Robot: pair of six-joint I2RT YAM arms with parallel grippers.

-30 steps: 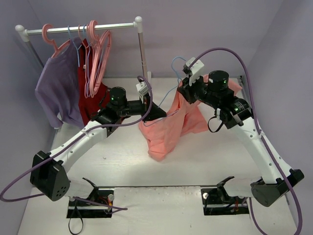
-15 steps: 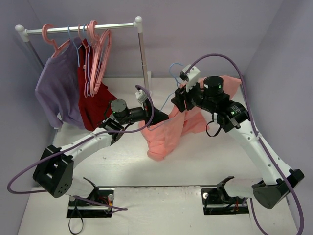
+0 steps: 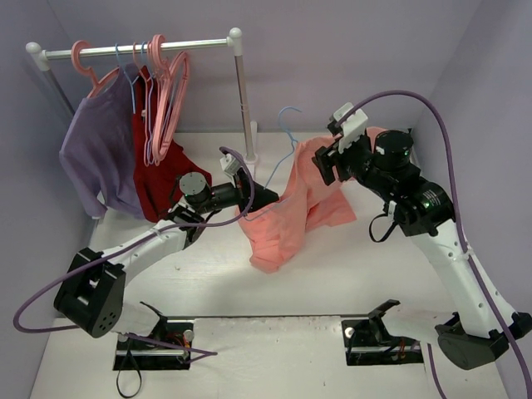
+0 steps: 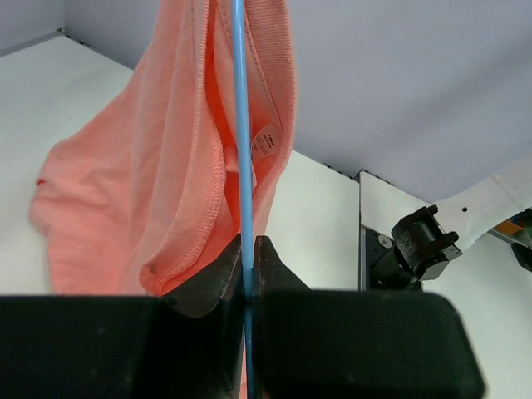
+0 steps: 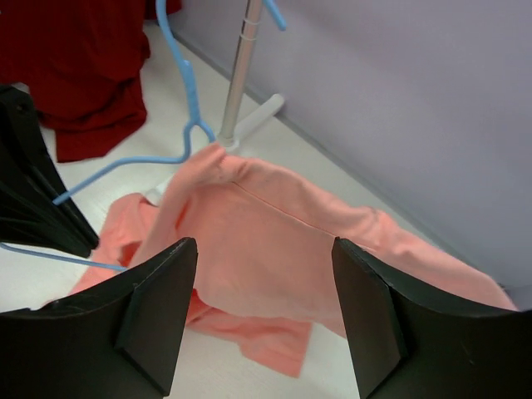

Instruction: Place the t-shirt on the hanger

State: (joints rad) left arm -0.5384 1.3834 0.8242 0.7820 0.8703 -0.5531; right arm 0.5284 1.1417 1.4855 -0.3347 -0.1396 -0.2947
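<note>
The salmon t-shirt (image 3: 291, 208) hangs mid-table, draped over one arm of the light-blue wire hanger (image 3: 287, 125), its lower end resting on the table. The hanger's hook sticks up above the cloth. My left gripper (image 3: 268, 196) is shut on the hanger's wire (image 4: 241, 125), with the t-shirt (image 4: 166, 166) hanging just past the left gripper (image 4: 246, 249). My right gripper (image 3: 328, 162) stands open just right of the shirt's top. In the right wrist view the right gripper (image 5: 262, 249) hovers over the t-shirt (image 5: 274, 241), nothing between its fingers, and the hanger (image 5: 187, 91) rises from the cloth.
A clothes rack (image 3: 141, 46) stands at the back left with a lavender shirt (image 3: 100, 150), a dark red garment (image 3: 162, 170) and pink hangers (image 3: 166, 91). The rack's upright pole (image 3: 243, 100) stands close behind the hanger's hook.
My right gripper has opened, let go of the t-shirt and drawn back to the right. The hanger's hook has swung left and the left arm has shifted.
</note>
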